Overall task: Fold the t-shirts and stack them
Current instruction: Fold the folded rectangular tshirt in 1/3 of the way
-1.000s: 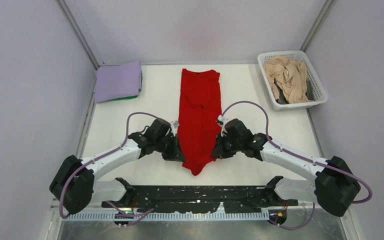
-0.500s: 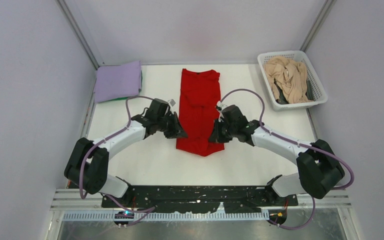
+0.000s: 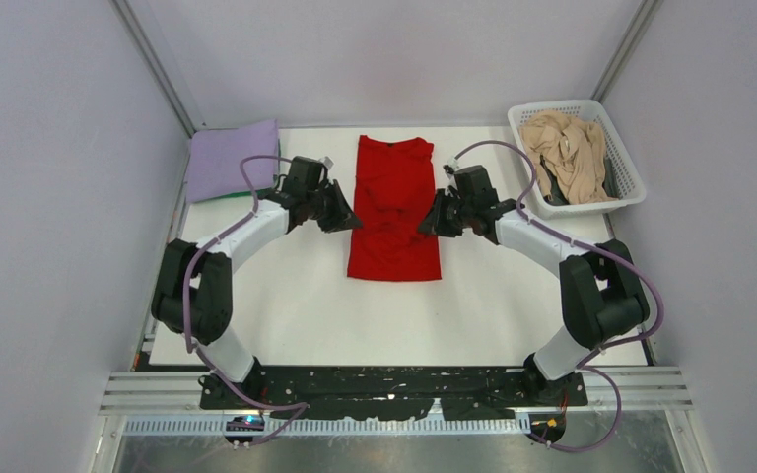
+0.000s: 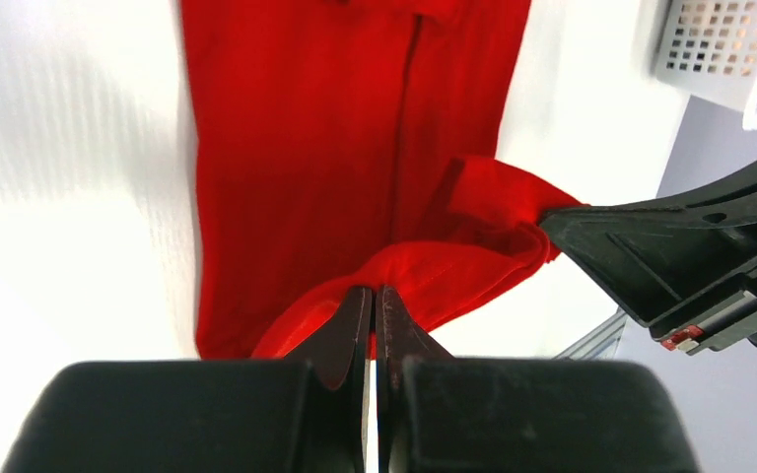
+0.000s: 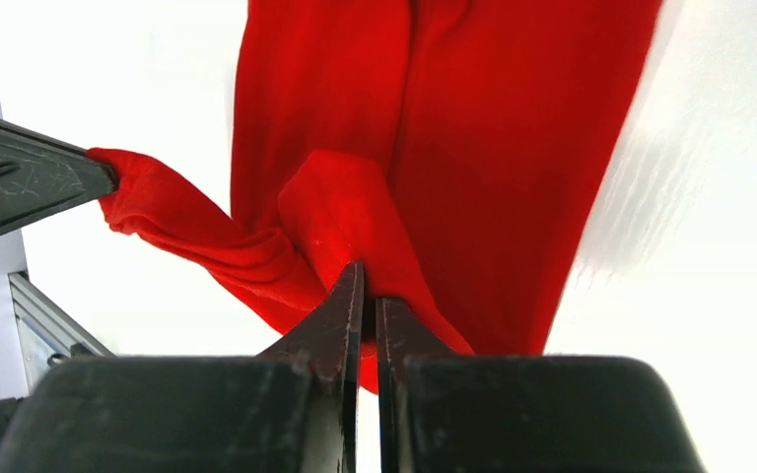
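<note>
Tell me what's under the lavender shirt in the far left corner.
A strip of green cloth shows under the lavender shirt along its near edge. The rest is covered, so whether it is folded cannot be told.

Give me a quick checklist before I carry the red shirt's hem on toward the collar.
1. Left gripper shut on the red t-shirt hem: ok.
2. Right gripper shut on the hem: ok.
3. Both grippers level across the shirt: ok.
4. Hem taut between them: not ok, it bunches and sags.
5. Collar end flat on the table: ok.
6. Lavender t-shirt and white lattice basket clear of the path: ok.
</note>
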Controlling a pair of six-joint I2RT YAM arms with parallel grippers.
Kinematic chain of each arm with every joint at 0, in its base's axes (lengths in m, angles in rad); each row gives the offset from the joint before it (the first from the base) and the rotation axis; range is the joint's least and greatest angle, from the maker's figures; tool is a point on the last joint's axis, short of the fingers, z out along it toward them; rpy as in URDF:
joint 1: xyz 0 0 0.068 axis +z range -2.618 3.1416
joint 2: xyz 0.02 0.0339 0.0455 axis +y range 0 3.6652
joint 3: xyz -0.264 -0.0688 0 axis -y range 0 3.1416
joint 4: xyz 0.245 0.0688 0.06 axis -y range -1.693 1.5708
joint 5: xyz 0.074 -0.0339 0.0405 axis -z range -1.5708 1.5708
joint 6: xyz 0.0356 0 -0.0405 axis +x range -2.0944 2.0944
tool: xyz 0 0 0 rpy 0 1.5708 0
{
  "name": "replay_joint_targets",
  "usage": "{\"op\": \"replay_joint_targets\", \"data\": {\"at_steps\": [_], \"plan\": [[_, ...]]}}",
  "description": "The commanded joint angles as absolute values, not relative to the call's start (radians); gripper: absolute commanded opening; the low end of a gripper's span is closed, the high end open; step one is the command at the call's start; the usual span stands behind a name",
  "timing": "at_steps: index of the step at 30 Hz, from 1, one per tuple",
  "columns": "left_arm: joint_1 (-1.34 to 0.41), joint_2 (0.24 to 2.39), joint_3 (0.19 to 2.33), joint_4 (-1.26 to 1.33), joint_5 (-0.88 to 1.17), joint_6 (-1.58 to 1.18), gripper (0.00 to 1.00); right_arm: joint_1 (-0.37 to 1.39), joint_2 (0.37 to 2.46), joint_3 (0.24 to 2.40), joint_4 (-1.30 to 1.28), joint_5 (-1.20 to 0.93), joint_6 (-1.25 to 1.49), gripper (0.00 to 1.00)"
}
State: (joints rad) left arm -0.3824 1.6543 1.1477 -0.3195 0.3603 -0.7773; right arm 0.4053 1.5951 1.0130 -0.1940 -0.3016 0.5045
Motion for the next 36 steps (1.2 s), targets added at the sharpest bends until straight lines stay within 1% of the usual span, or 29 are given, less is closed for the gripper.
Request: {"op": "replay_joint_targets", "data": {"at_steps": [1,9,19,21,22,23,24,25,26,27,28,29,30,31,32,33,34,36], "plan": [[-0.356,1.7,1.236,-0.361,0.334,-0.735,0.0,0.378,1.65,1.101,-0.175,-0.306,0.511,0.05],[-0.332,1.845,1.386,-0.403,0.353,-0.695,0.0,0.351,1.741,1.176,-0.178,-0.269,0.495,0.06],[-0.315,1.979,1.507,-0.459,0.34,-0.68,0.0,0.33,1.83,1.245,-0.168,-0.214,0.48,0.09],[-0.314,2.004,1.538,-0.473,0.341,-0.678,0.01,0.324,1.843,1.252,-0.158,-0.215,0.478,0.1],[-0.313,2.016,1.549,-0.476,0.341,-0.68,0.03,0.322,1.854,1.256,-0.155,-0.214,0.476,0.1],[-0.312,2.029,1.561,-0.478,0.341,-0.681,0.09,0.317,1.867,1.258,-0.138,-0.212,0.469,0.13],[-0.309,2.037,1.574,-0.482,0.339,-0.684,0.17,0.314,1.874,1.264,-0.13,-0.211,0.463,0.17],[-0.305,2.042,1.587,-0.486,0.339,-0.687,0.27,0.305,1.89,1.27,-0.122,-0.215,0.453,0.31],[-0.301,2.045,1.6,-0.494,0.34,-0.691,0.42,0.3,1.897,1.29,-0.122,-0.227,0.45,0.48],[-0.296,2.044,1.612,-0.506,0.34,-0.693,0.63,0.289,1.907,1.299,-0.125,-0.238,0.45,0.54],[-0.292,2.038,1.622,-0.519,0.341,-0.694,0.84,0.281,1.908,1.308,-0.123,-0.257,0.451,0.64],[-0.29,2.026,1.624,-0.525,0.342,-0.69,0.98,0.279,1.901,1.308,-0.114,-0.262,0.448,0.69],[-0.29,2.009,1.618,-0.527,0.341,-0.686,0.99,0.276,1.892,1.302,-0.11,-0.263,0.445,0.8],[-0.29,1.987,1.601,-0.522,0.341,-0.682,1.0,0.277,1.869,1.294,-0.101,-0.261,0.438,0.85],[-0.29,1.961,1.567,-0.511,0.343,-0.679,1.0,0.277,1.857,1.272,-0.097,-0.253,0.435,0.98],[-0.29,1.93,1.536,-0.496,0.345,-0.677,1.0,0.278,1.827,1.26,-0.093,-0.249,0.431,0.99],[-0.29,1.902,1.499,-0.485,0.348,-0.674,1.0,0.277,1.813,1.228,-0.093,-0.242,0.431,0.96],[-0.291,1.837,1.42,-0.469,0.354,-0.665,1.0,0.278,1.762,1.169,-0.089,-0.241,0.432,0.95]]}}
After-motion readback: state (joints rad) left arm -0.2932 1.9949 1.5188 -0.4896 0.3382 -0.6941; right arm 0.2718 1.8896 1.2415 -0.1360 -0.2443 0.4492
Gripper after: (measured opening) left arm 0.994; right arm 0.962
